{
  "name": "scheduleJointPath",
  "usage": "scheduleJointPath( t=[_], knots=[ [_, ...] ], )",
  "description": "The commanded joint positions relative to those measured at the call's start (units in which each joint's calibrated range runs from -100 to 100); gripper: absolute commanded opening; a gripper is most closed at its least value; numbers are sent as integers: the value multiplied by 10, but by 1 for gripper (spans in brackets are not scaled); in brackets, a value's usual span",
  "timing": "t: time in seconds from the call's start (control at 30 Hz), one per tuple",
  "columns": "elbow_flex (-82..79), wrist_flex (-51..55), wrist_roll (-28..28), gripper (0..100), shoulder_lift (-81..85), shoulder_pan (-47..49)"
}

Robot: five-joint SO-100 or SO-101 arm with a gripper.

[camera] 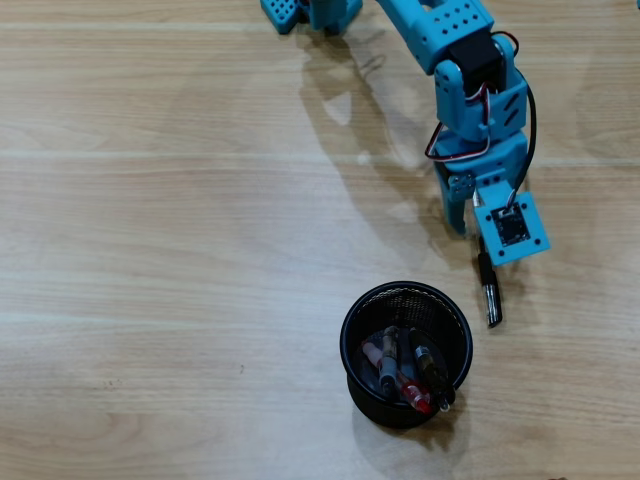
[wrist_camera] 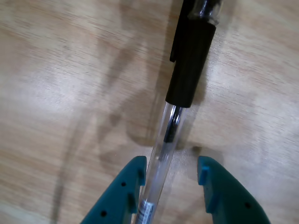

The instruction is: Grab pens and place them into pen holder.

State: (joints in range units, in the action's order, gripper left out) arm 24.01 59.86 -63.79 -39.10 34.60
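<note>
While the wrist camera looks straight down, we see the two teal plastic fingers of the gripper (wrist_camera: 170, 175) spread apart at the bottom of the frame, and the clear-barrelled ballpoint pen with a black cap (wrist_camera: 180, 93) running up between them. We see the left finger (wrist_camera: 126, 186) just against the clear barrel, while the right finger (wrist_camera: 219, 191) stands off it with bare wood showing in the gap. So the claw is released, not clenched on the pen. The pen lies flat on the light wooden table (wrist_camera: 60, 84), its black cap pointing away from the fingers.

From overhead, we find that same pen (camera: 487, 290) poking out below the blue arm (camera: 470, 90), just right of and above the round black mesh pen holder (camera: 355, 335). Inside the cup lean the four other pens (camera: 403, 365), one showing red, crowded together toward its lower right.
</note>
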Motion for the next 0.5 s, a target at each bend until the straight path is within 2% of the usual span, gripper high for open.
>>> scheduleJointPath(
  t=[0.0, 0.37, 0.47],
  knots=[
    [35, -20, -2, 13, -8, 5],
    [48, -25, -14, 13, -45, 4],
    [48, -20, -16, 9, -45, 3]
  ],
)
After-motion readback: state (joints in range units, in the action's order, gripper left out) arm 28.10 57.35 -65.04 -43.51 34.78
